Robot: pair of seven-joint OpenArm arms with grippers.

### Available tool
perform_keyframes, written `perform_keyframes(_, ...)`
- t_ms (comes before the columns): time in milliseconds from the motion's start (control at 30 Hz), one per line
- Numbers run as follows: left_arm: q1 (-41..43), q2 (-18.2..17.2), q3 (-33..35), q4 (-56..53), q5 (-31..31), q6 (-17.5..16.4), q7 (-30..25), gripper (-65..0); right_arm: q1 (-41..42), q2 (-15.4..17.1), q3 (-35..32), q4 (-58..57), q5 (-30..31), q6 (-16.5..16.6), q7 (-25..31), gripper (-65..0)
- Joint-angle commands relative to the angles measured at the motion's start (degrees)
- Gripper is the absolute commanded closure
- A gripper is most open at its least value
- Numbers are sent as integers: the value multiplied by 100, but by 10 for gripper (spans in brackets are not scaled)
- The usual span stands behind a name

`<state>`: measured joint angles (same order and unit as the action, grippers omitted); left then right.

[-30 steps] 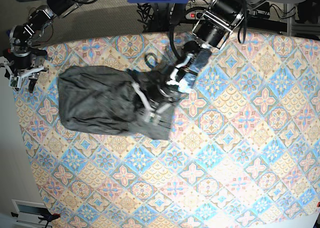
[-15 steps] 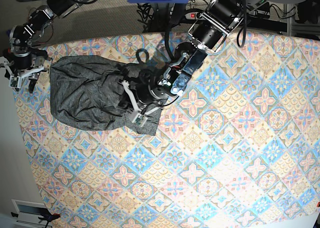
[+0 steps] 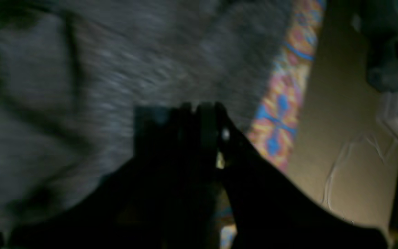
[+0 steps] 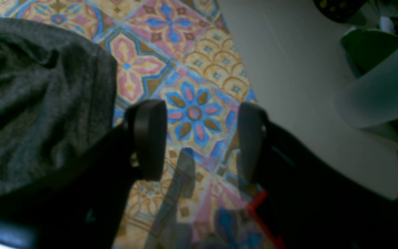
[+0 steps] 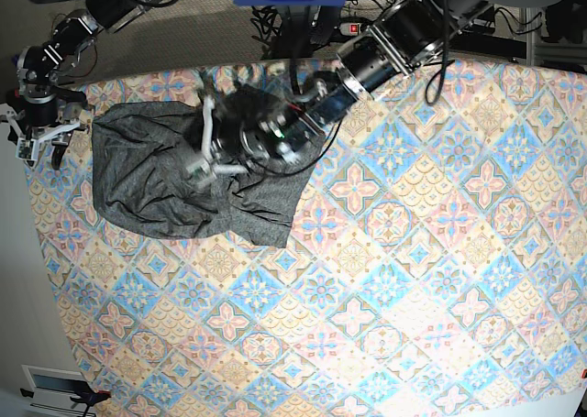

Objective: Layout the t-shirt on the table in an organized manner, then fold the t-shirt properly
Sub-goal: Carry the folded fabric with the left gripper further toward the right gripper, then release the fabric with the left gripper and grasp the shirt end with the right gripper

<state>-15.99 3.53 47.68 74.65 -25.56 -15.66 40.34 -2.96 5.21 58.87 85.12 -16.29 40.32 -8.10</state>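
Laying-out step in hand: the t-shirt [image 5: 174,174] lies bunched at the counter [image 5: 413,279] near-right corner, left fingers [image 5: 209,156] shut over its middle, hold on cloth unconfirmed, right fingers [image 4: 199,138] wide, empty, beside it; spreading flat is required next.

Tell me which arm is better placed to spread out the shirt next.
Left, probably. The left gripper is shut and sits right over the bunched t-shirt. The right gripper is open and empty at the table edge, beside the shirt's corner, not on it.
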Motion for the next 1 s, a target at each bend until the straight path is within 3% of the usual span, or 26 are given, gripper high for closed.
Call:
perform_keyframes(0,-58,91,-148,328,-86,-47,-152,-31,46,116,16,99,122,-32,155,-313)
perform_keyframes(267,30,-524,-447,2139,-59,-47,-161,-31,46,116,16,125,131,-32,155,-313)
perform_keyframes(500,276,-1122,-913,2526,-50,-38,-170,-31,336,116,16,125,298,-32,85,-314)
perform_keyframes(600,539,-1166,-1511,2526,-59,-38,-152,-31,283,116,16,134,1089,-32,-399,-316)
perform_keyframes(767,882,-1166,-2329,2526,-50,-47,-144,-31,177,116,25,134,2953,-32,-2210,-324)
perform_keyframes(867,961,-1184,-2478,2526,-42,-56,-135,-31,169,230,60,134,3990,-32,-3080,-353)
perform_keyframes(967,961,-1316,-2425,2526,-77,-56,-135,-31,151,415,113,72,4684,-32,-3493,-378)
